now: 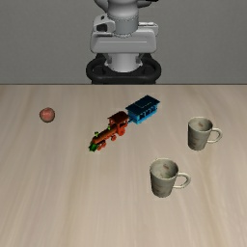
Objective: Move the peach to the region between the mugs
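- The white and grey robot arm (123,17) is standing folded over its round black base (123,72) at the top of the exterior view, just behind the far edge of the tabletop.
- The broad pale grey block at the front of the arm is probably the hand (123,41), though the angle is too poor to be certain.
- I cannot tell how far the hand is opening. It is hanging well apart from every object, and nothing is showing in its grasp.
- The pale, wood-grained tabletop (58,198) is carrying all the objects below it.
- A small toy train is lying closest to the base, slanting across the middle of the tabletop. Its blue roofed wagon (143,109) is sitting at the upper right end and its red and green locomotive (109,133) at the lower left end. The two are touching end to end.
- The small round reddish-orange peach (46,115) is resting on the tabletop toward the exterior view's left, well apart from the locomotive.
- Two beige-grey ceramic mugs are standing upright toward the exterior view's right, each turning its handle to that same side.
- The upper mug (201,133) is standing just past the wagon. The lower mug (168,178) is standing farther down the view and somewhat to the left of the upper one.
- The mugs are standing apart, with a strip of bare tabletop lying between them.
- The peach is sitting far outside that strip, with the train lying between it and the mugs.
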